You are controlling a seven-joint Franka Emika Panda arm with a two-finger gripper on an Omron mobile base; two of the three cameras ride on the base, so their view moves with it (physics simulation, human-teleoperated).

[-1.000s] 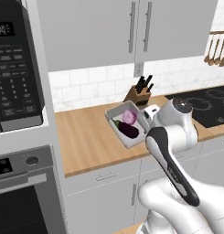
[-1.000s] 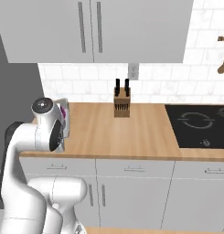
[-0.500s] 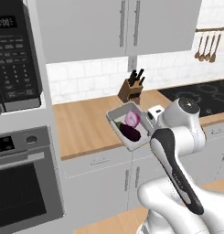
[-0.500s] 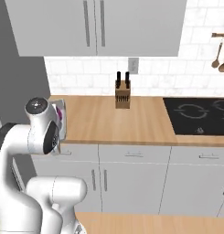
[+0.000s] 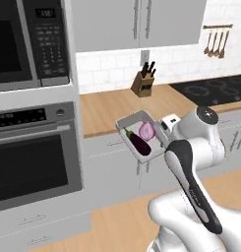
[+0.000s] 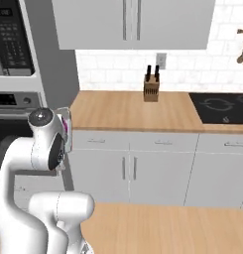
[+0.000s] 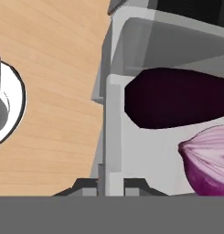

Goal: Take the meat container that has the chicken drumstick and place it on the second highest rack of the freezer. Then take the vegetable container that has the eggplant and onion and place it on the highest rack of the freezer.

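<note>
One pale grey tray [image 5: 141,142] is held up in the air in front of the counter [image 5: 117,106], off its wooden top, beside the white arm. It carries two vegetables: one dark purple eggplant [image 5: 139,143] with a green cap, and one pink-purple onion [image 5: 147,131] lying just beside it, nearer the arm. In the hand view the eggplant [image 7: 177,98] lies across the tray [image 7: 150,160] and the onion [image 7: 207,164] sits close below it at the right edge; whether the two touch cannot be told.

The gripper [image 7: 111,186] is at the tray's near wall. Its two dark fingertips [image 7: 86,187] stand close together, one on each side of that wall, so it is clamped on the tray's rim. In the left base view the hand meets the tray at the edge nearest the onion. In the right base view only a sliver of the tray [image 6: 68,130] and a trace of purple show past the arm's upper joint.

On the counter stands one knife block [image 5: 142,83] with dark handles, well apart from the tray. To the right lies one black cooktop [image 5: 210,88], and a row of wooden utensils [image 5: 214,42] hangs on the wall above it. To the left are one black-glass oven [image 5: 36,157] and one microwave [image 5: 28,42] above it. Two grey wall cabinet doors [image 5: 136,22] hang over the counter.
</note>
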